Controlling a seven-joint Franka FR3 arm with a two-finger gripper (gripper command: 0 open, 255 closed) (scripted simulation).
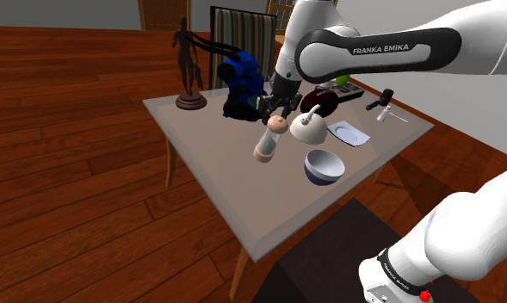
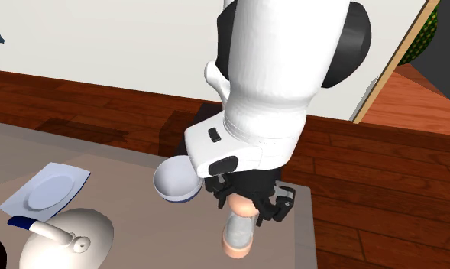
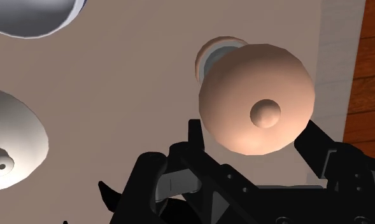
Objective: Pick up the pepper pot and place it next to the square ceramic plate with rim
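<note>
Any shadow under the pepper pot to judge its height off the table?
Shoulder view: even light, no cast shadow beneath the pepper pot on the table. Wrist view: flat shading, none either. Second exterior view: none; one darker patch on the floor beyond.

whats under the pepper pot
Plain table shows under the pepper pot, which the gripper clasps by its top. Its base is in plain sight in the shoulder view, held clear of the table.
</note>
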